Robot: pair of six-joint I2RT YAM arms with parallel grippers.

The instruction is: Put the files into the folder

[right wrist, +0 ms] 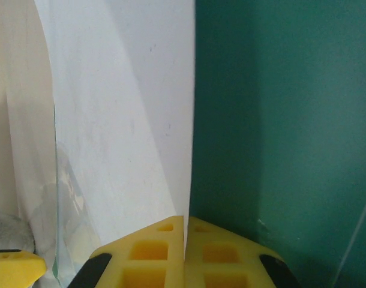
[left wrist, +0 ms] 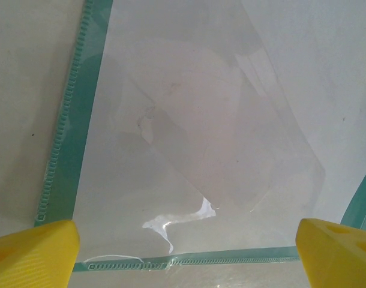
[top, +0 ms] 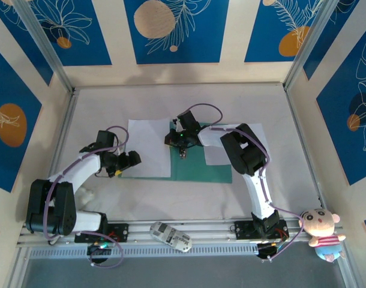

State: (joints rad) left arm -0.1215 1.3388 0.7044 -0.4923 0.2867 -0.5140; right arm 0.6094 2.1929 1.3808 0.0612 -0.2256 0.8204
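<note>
Nearest to us, along the front edge of the table (top: 261, 102), the two arm bases sit on a metal rail. Between them lies a small white and grey gadget (top: 171, 236), too small to name. At the far right of the rail sits a plush doll (top: 321, 231) in a pink striped top. The table is pale and plain. Cream walls stand round it, with blue panels that show orange circles and white leaves.

Left of the middle of the table lies the left file (top: 148, 147), white and flat. The teal folder (top: 201, 169) lies beside it and partly under it. The right file (top: 214, 155) lies over the folder's right end.

The left jaws are spread wide and hold nothing. Their yellow fingertips (left wrist: 33, 249) hang over the near part of the left file, close to the folder's ridged teal edge. The right jaws are shut tight, pinching the edge of the left file above the middle of the folder.

The right arm (top: 246, 156) covers much of the right file. Under the left jaws something shiny and clear lies on the paper, and I cannot tell what it is.
</note>
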